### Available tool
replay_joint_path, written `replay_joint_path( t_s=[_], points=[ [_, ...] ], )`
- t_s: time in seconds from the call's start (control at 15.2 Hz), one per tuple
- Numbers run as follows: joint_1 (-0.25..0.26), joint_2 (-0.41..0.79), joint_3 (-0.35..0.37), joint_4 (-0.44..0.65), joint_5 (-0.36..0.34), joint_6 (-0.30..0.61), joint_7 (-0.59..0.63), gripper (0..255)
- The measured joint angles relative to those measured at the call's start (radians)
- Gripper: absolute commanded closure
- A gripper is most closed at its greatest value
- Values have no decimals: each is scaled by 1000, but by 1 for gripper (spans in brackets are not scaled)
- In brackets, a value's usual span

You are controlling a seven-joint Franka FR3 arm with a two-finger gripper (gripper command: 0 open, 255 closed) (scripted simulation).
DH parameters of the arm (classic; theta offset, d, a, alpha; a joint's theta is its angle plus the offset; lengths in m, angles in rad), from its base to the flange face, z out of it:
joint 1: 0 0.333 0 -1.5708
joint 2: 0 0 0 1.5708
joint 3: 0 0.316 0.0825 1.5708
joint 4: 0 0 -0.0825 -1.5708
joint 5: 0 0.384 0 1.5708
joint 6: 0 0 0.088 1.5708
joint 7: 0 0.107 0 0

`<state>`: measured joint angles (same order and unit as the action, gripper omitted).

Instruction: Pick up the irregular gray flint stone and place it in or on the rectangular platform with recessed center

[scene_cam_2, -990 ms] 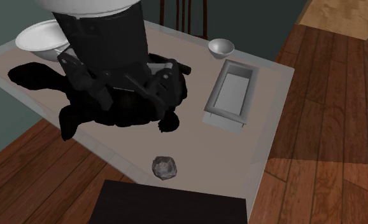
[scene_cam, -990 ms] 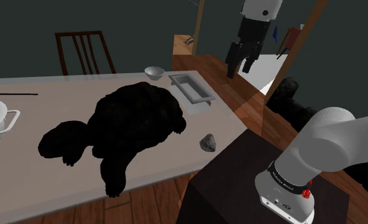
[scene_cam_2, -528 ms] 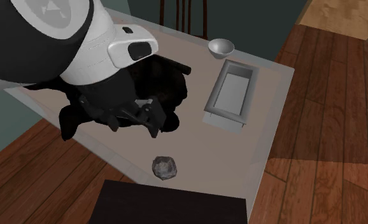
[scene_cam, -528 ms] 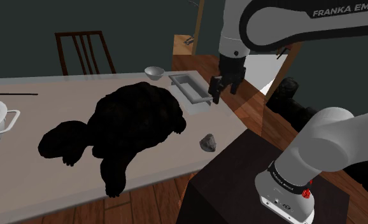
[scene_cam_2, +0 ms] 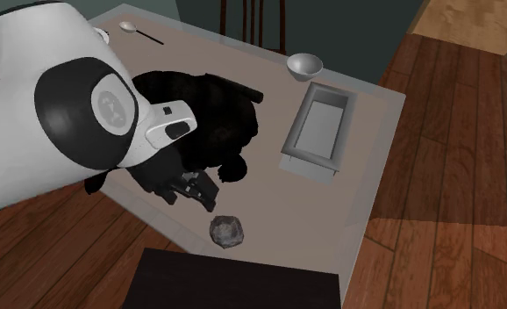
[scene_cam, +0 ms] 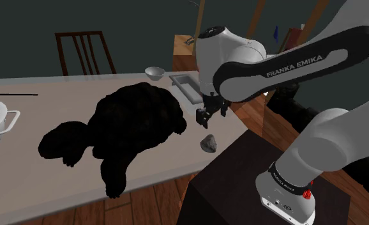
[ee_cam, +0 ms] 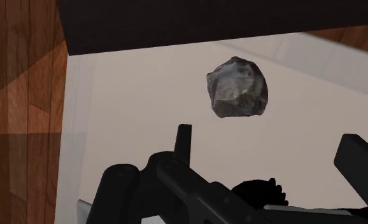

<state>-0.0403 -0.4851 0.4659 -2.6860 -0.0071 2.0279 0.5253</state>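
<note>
gripper: black gripper [scene_cam: 210, 115] hangs low over the counter [scene_cam: 49, 108], between the platform and the stone, pointing down
fingers: apart in the wrist view, nothing between them; one finger [ee_cam: 183, 137] is aimed toward the stone, the other sits off to the side
stone: grey, rough, irregular stone [scene_cam: 207, 143] lies on the bare counter near the edge next to the stand [scene_cam: 240, 172]; ahead of the fingers, not touched
stone vs gripper: near, apart; in the second exterior view the stone [scene_cam_2: 227, 231] is just below the gripper [scene_cam_2: 190, 195]
platform: pale grey rectangular platform [scene_cam_2: 309, 163] with sunken middle, on the counter toward the far end, apart from the stone
black shape: big all-black lump [scene_cam: 132, 121] covers the counter's middle, on the shoulder view's left of the gripper
bowl: small pale bowl [scene_cam_2: 304, 64] just beyond the platform's far end
floor: brown wood planks [scene_cam_2: 445, 176] around the counter
</note>
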Motion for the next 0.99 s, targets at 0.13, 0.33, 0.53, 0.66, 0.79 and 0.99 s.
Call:
replay_joint_path(
  t_s=[0.13,0.33,0.53,0.66,0.79,0.99],
  points=[
    [-32,86,49,5,-50,48,73,0],
    [-75,199,115,-11,-138,115,200,0],
    [-132,368,176,6,-287,170,376,0],
    [-157,486,186,28,-410,180,500,0],
    [-161,551,177,34,-485,195,571,0],
    [-167,598,157,25,-552,225,618,0]
  ],
)
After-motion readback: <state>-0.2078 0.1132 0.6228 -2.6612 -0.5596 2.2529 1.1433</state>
